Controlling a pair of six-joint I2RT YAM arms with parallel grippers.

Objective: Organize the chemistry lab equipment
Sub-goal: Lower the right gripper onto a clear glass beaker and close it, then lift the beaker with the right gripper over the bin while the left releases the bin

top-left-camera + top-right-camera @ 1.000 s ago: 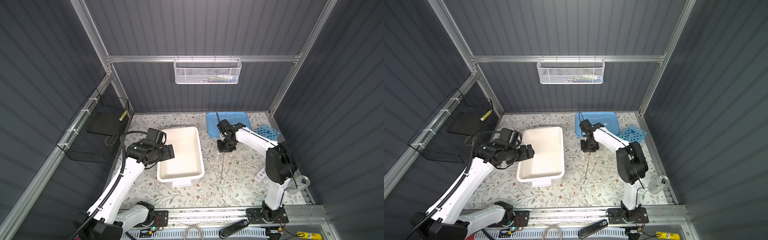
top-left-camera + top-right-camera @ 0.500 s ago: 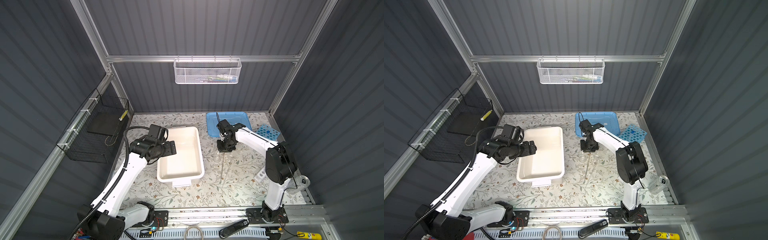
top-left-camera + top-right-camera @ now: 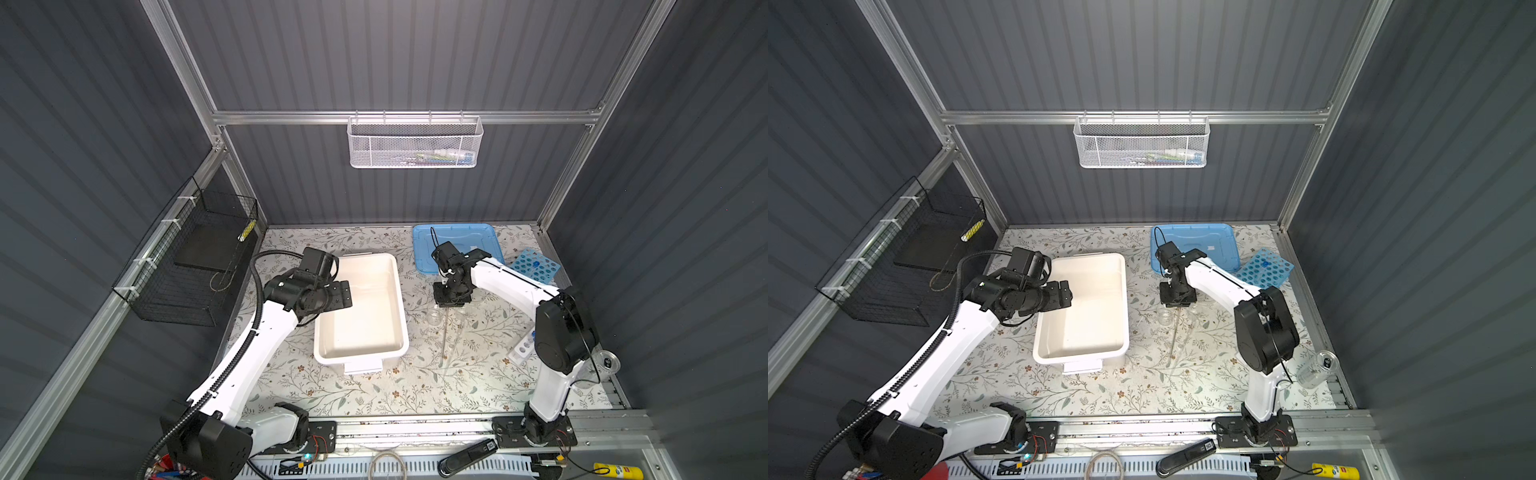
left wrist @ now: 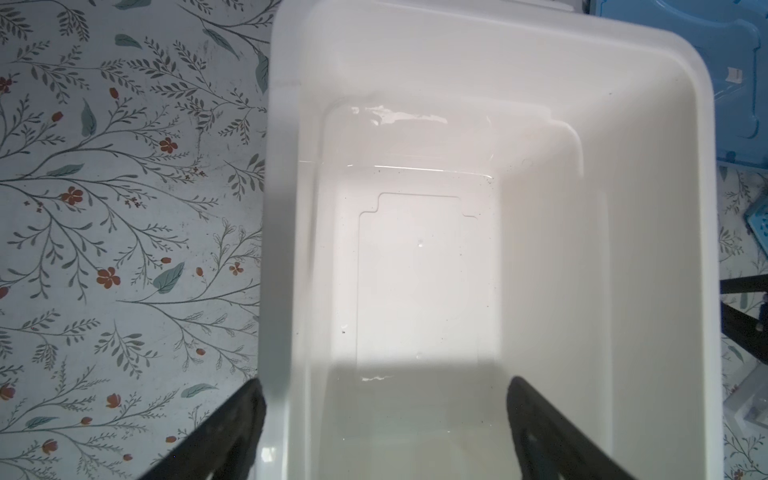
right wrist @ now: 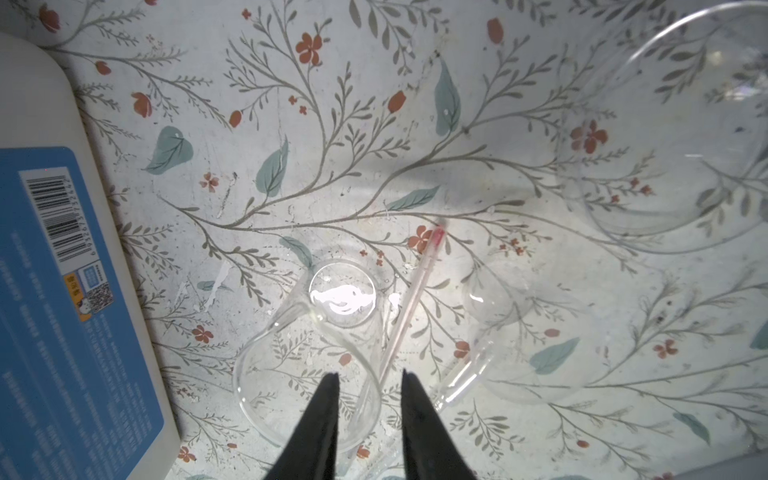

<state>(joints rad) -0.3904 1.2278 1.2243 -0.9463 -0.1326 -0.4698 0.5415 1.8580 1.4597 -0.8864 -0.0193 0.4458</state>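
Upright clear beaker (image 5: 307, 353), thin glass rod (image 5: 410, 299) lying just beside, sky-blue rack (image 3: 534, 264) – well apart

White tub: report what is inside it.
In the left wrist view the white tub holds no equipment; glints on its floor suggest a little clear liquid. The left gripper, jaws open, covers a patch by one wall in both top views.

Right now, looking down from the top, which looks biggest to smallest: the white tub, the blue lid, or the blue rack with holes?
In a top view:
1. white tub
2. blue lid, partly hidden
3. blue rack
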